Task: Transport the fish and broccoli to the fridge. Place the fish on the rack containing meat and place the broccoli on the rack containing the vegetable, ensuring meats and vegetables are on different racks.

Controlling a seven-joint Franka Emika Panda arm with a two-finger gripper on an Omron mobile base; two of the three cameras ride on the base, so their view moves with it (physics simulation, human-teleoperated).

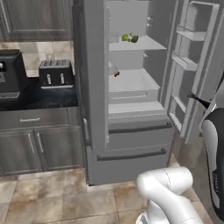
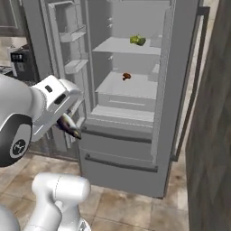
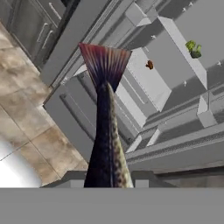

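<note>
A long dark speckled fish (image 3: 106, 131) with a reddish fan tail rises from between my fingers; my gripper (image 3: 108, 181) is shut on its body. From the right base view, the fish (image 2: 69, 127) sticks out of the gripper (image 2: 63, 121) in front of the open fridge's left door. Its tail (image 1: 197, 98) also points toward the left door. Inside the fridge, a green vegetable (image 1: 130, 38) (image 2: 137, 40) (image 3: 193, 48) lies on the upper rack. On the rack below it sits a small brown piece of meat (image 1: 116, 74) (image 2: 127, 76) (image 3: 150, 65).
Both fridge doors stand open, with shelves on the right door (image 1: 192, 65). Two freezer drawers (image 1: 131, 148) close off the bottom. A toaster (image 1: 55, 72) and a black coffee machine (image 1: 8, 74) stand on the counter to the left. A dark wood panel (image 2: 212, 135) flanks the fridge.
</note>
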